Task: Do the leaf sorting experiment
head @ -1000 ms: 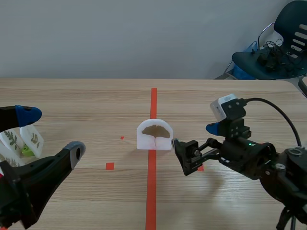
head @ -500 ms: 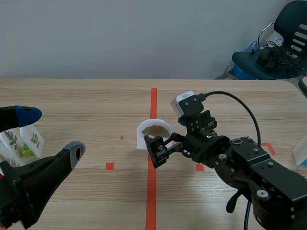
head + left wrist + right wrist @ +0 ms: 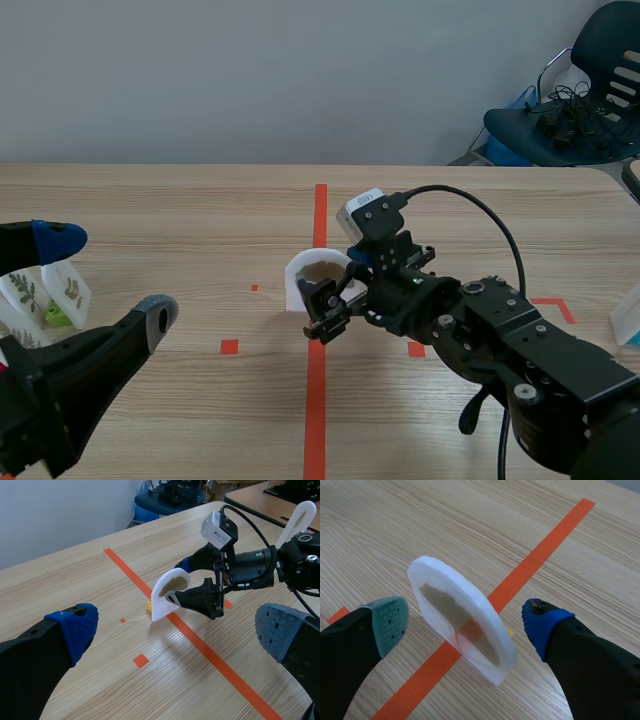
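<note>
A white arched card (image 3: 300, 270) with a brown ginkgo leaf in it stands upright on the orange tape line at the table's centre. My right gripper (image 3: 342, 280) is open around it, with one finger on each side and neither touching. The right wrist view shows the card (image 3: 455, 615) slanting between the grey-green pad (image 3: 382, 622) and the blue pad (image 3: 542, 617). My left gripper (image 3: 105, 278) hovers open and empty at the near left, well away from the card. From the left wrist view the card (image 3: 167, 595) and the right gripper (image 3: 192, 582) lie ahead of my left gripper (image 3: 177, 630).
Three white cards with green leaves (image 3: 45, 295) and a small green block (image 3: 57, 315) stand at the left edge behind my left gripper. A small yellow piece (image 3: 149, 605) lies at the ginkgo card's base. A white object (image 3: 628, 315) sits at the right edge. A chair (image 3: 570, 110) stands beyond the far right corner.
My right arm has swung left from the table's right side to the ginkgo card, and its open fingers now straddle it. The left arm and the card have not moved.
</note>
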Controlling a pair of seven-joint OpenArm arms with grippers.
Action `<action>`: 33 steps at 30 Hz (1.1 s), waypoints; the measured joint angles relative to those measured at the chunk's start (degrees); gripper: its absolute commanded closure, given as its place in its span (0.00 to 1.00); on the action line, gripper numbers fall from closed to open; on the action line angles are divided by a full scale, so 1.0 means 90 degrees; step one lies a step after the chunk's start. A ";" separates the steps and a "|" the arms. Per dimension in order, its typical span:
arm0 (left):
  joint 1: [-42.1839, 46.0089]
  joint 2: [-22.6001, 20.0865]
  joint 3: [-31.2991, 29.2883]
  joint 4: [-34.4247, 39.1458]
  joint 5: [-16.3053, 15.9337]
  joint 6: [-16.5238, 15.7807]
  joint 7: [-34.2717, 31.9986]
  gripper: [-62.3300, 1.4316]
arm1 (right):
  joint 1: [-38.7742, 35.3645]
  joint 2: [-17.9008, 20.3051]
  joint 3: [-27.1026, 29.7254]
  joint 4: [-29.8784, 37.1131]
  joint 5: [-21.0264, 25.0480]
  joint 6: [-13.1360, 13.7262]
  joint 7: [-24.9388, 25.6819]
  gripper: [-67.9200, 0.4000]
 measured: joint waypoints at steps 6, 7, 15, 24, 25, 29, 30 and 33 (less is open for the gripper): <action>0.0000 0.0000 0.0000 0.0000 0.0000 0.0000 0.0000 0.00 | 0.0000 0.0000 0.0000 0.0000 0.0000 0.0039 -0.0194 0.51; 0.0000 0.0000 0.0000 0.0000 0.0000 0.0000 0.0000 0.00 | -0.0002 0.0000 0.0000 0.0000 -0.0002 0.0051 -0.0226 0.53; 0.0000 0.0000 0.0000 0.0000 0.0000 0.0000 0.0000 0.00 | -0.0002 0.0000 0.0000 0.0000 0.0000 0.0063 -0.0389 0.73; 0.0000 0.0000 0.0000 0.0000 0.0000 0.0000 0.0000 0.00 | -0.0002 0.0000 0.0000 0.0000 0.0000 0.0289 -0.0389 0.87; 0.0000 0.0000 0.0000 0.0000 0.0000 0.0000 0.0000 0.00 | -0.0002 0.0000 0.0000 0.0000 0.0000 0.0289 -0.0389 0.89; 0.0000 0.0000 0.0000 0.0000 0.0000 0.0000 0.0000 0.00 | 0.0000 0.0000 0.0000 0.0000 0.0000 0.0301 -0.0408 0.95; 0.0000 0.0000 0.0000 0.0000 0.0000 0.0000 0.0000 0.00 | 0.0000 0.0002 0.0000 0.0000 0.0000 0.0345 -0.0408 0.95; 0.0000 0.0000 0.0000 0.0000 0.0000 0.0000 0.0000 0.00 | 0.0000 0.0058 0.0000 0.0012 0.0002 0.0391 -0.0391 0.95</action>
